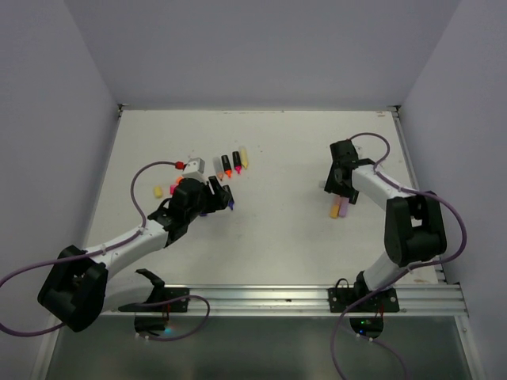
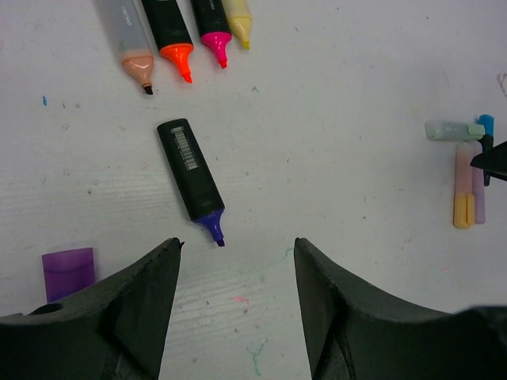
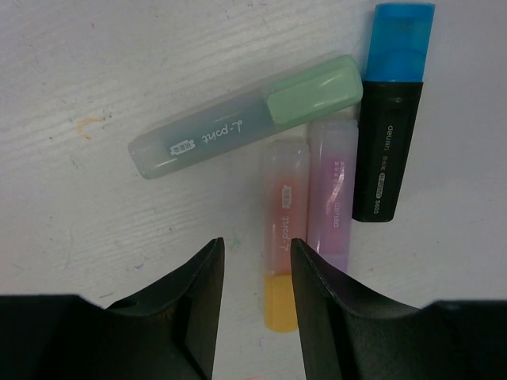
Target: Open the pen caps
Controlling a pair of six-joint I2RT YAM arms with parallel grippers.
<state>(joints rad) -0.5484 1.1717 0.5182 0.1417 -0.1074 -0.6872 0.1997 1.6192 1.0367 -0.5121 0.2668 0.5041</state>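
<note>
My left gripper (image 2: 238, 241) is open and empty, hovering just short of a black highlighter (image 2: 190, 170) whose purple tip is bare. Its purple cap (image 2: 69, 271) lies loose to the left. Peach (image 2: 133, 47), orange (image 2: 170, 32), pink (image 2: 211, 28) and yellow (image 2: 239, 20) highlighters lie uncapped further on. My right gripper (image 3: 255, 245) is open and empty over a cluster of capped pens: a green cap (image 3: 313, 93), a blue cap (image 3: 402, 41), a yellow cap (image 3: 281, 305) on a peach pen, and a pale purple pen (image 3: 333, 190).
In the top view a yellow cap (image 1: 158, 191) and a pink cap (image 1: 173, 188) lie loose left of my left gripper (image 1: 223, 194). My right gripper (image 1: 341, 188) is far right. Grey walls bound the white table (image 1: 277, 253) on three sides.
</note>
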